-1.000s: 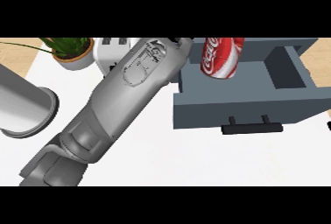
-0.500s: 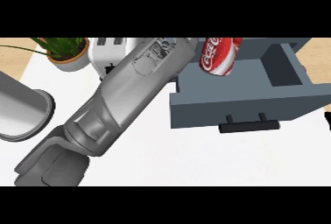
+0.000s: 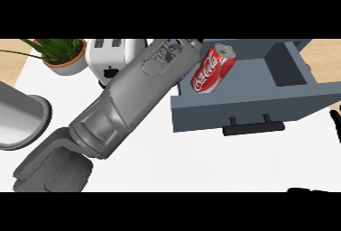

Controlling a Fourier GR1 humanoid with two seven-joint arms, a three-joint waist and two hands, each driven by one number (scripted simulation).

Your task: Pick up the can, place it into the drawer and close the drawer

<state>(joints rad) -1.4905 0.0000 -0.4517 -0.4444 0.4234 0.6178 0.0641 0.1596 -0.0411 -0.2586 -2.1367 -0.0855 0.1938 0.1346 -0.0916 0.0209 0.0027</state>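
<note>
A red can (image 3: 213, 67) lies tilted inside the open grey drawer (image 3: 293, 97), towards its left side. My left forearm (image 3: 133, 99) runs from the lower left up to the drawer's back left corner, and its wrist ends beside the can at the view's upper edge. The left hand itself is cut off there, so I cannot see whether it touches the can. Only small black parts of my right hand (image 3: 335, 121) show at the right edge, just right of the drawer's front, and at the bottom edge, lower right.
A white toaster (image 3: 113, 56) and a potted plant (image 3: 63, 54) stand at the back left. A grey round pot (image 3: 23, 119) sits at the left edge. The drawer's black handle (image 3: 253, 128) faces the white counter (image 3: 220, 162).
The left forearm has barely moved. The can has sunk a little lower into the drawer. The drawer stays open.
</note>
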